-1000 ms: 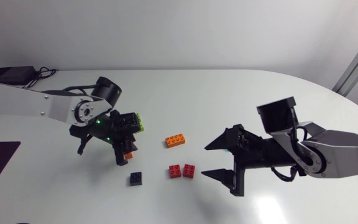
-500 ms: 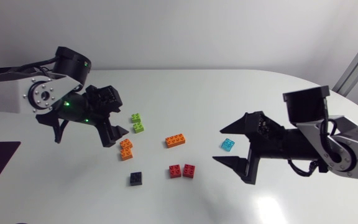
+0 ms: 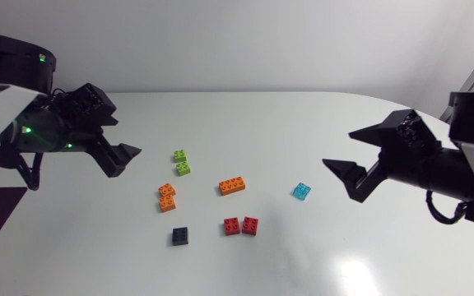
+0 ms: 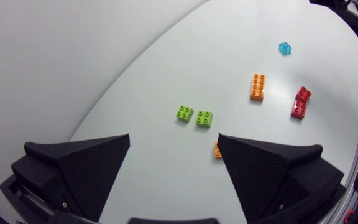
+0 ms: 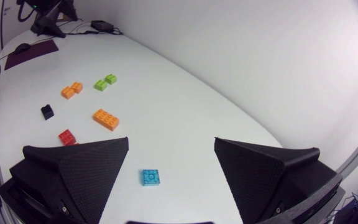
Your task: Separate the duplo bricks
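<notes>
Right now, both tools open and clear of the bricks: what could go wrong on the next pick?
1. The two red bricks lie side by side, close together; the broad fingers of the left tool might catch both or shove one.
2. The orange pair looks offset and touching; whether it is joined I cannot tell, so a lift may bring up both.
3. The cyan brick is small, alone ahead of the right tool; a finger could push it away.

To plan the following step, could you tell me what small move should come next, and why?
Probably keep drawing the open right gripper back, away from the bricks: it holds nothing.
</notes>
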Tool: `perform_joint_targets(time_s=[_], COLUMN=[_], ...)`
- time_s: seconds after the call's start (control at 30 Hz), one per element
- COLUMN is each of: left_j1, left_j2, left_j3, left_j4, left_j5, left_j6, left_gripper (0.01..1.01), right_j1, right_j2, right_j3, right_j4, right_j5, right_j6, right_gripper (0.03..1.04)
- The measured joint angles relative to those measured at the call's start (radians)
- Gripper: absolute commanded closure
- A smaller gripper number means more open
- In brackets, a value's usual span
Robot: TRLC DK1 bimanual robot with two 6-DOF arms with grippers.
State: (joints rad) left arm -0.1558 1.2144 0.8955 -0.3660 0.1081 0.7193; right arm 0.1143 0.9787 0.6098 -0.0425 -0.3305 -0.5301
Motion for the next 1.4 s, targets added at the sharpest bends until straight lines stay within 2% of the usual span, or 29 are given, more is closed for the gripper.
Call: perform_joint_targets(time_s=[0.27, 0.37, 0.43, 0.5, 0.63, 0.8, 1.07, 1.4], left_j1=[0.042, 0.02, -0.033, -0.076, -0.081, -0.081, -0.073, -0.093], left_j2=[-0.154, -0.233, -0.29, -0.332, -0.377, -0.456, -0.523, -0.702], left_j3=[-0.121, -0.18, -0.241, -0.283, -0.301, -0.302, -0.318, -0.397], left_j4=[0.005, 0.085, 0.188, 0.217, 0.213, 0.204, 0.189, 0.163], left_j5=[-0.03, -0.161, -0.323, -0.397, -0.428, -0.452, -0.465, -0.469], left_j6=[-0.044, -0.086, -0.105, -0.113, -0.136, -0.16, -0.195, -0.233], left_gripper=[0.041, 0.043, 0.043, 0.043, 0.043, 0.043, 0.043, 0.043], right_j1=[-0.083, -0.082, -0.082, -0.082, -0.08, -0.074, -0.074, -0.058], right_j2=[-0.074, -0.112, -0.132, -0.146, -0.18, -0.304, -0.409, -0.543], right_j3=[-0.002, -0.011, -0.016, -0.02, -0.042, -0.111, -0.167, -0.227], right_j4=[0.004, 0.01, 0.012, 0.012, 0.035, 0.066, 0.077, 0.08], right_j5=[0.137, 0.194, 0.224, 0.235, 0.26, 0.261, 0.352, 0.476], right_j6=[0.049, 0.064, 0.068, 0.07, 0.067, 0.067, 0.068, 0.067], right_gripper=[0.06, 0.06, 0.06, 0.06, 0.06, 0.06, 0.06, 0.06])
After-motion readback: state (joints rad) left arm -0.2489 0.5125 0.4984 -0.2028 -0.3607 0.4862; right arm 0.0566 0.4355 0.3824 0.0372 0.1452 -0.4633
